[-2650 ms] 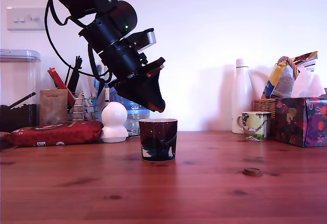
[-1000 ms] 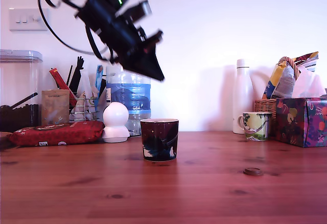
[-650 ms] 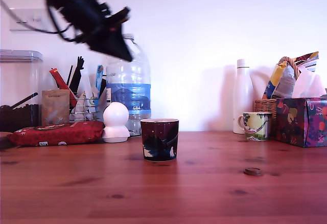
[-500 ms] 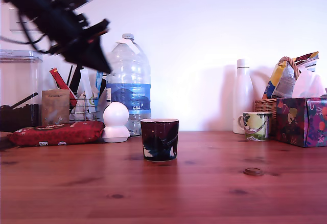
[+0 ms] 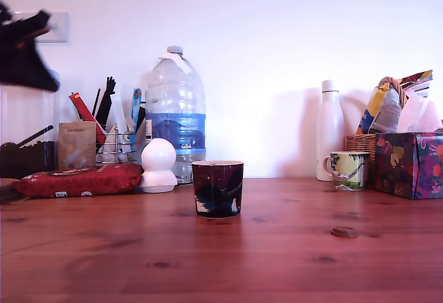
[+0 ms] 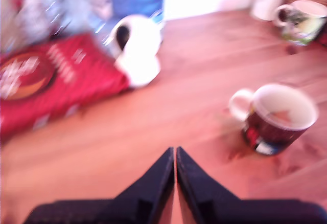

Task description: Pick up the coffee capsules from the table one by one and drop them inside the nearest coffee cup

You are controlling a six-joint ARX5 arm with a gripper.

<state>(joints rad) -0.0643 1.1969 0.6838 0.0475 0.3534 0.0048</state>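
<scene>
The dark maroon coffee cup (image 5: 217, 189) stands on the wooden table (image 5: 228, 261) near the middle of the exterior view. A tiny brown capsule (image 5: 342, 232) lies on the table to the cup's right in that view, closer to the front. My gripper (image 5: 48, 81) is a blurred dark shape high at the exterior view's left edge, far from both. In the wrist view the gripper (image 6: 175, 152) has its fingers pressed together, shut and empty, with the cup (image 6: 280, 119) off to one side. A reddish patch shows inside the cup, too blurred to identify.
A red packet (image 5: 75, 179), a white rounded object (image 5: 158, 165) and a large water bottle (image 5: 175, 120) stand behind the cup. A white bottle (image 5: 329, 139), a floral mug (image 5: 345, 169), a basket and a patterned box (image 5: 408, 164) sit at the back right.
The arm has swung from just above the cup up and away to the exterior view's left edge, uncovering the water bottle. Cup and capsule have not moved.
</scene>
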